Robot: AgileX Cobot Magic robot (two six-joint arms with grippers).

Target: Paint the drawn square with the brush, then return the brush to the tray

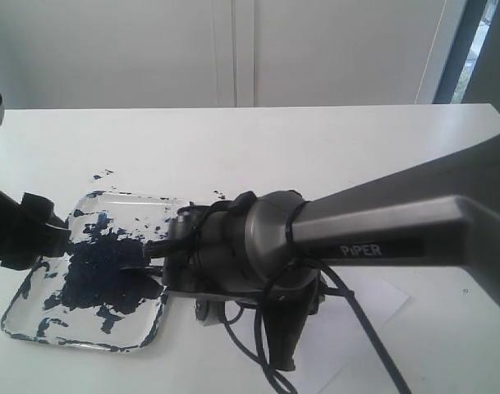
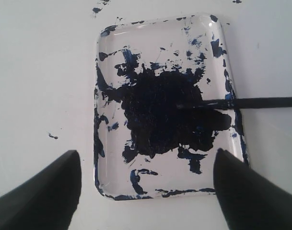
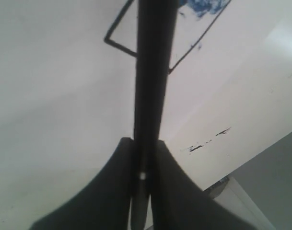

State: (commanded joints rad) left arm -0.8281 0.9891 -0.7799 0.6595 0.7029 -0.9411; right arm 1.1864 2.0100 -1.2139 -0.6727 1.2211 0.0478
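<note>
The right end effector (image 3: 145, 143) has its two fingers squeezed shut on the thin black handle of the brush (image 2: 261, 102). The brush reaches in over one long side of the tray (image 2: 155, 33). Its tip sits in the big dark paint blotch (image 2: 160, 115) in the middle of the tray. The left end effector (image 2: 146, 152) hangs above the tray with its fingers spread wide and nothing in them.

The tray sits on the white table (image 1: 315, 139). The drawn square (image 3: 186, 28) is on the paper (image 3: 50, 96) just beside the tray, under the right arm. Only one little blue daub (image 3: 203, 5) shows inside the square. The rest that can be seen is white, and part of it is hidden behind the brush handle.

So I think the step now is dipping the brush to get more paint, not putting it away. The square has too much white left for the painting to be done.

Next, the brush should lift up out of the tray without dragging paint over the tray's rim. Then it must go from the tray to the square and rub back and forth inside the black lines. The grip needs to be tight so the brush does not slip. Drips on the way from the tray could spot the paper.
</note>
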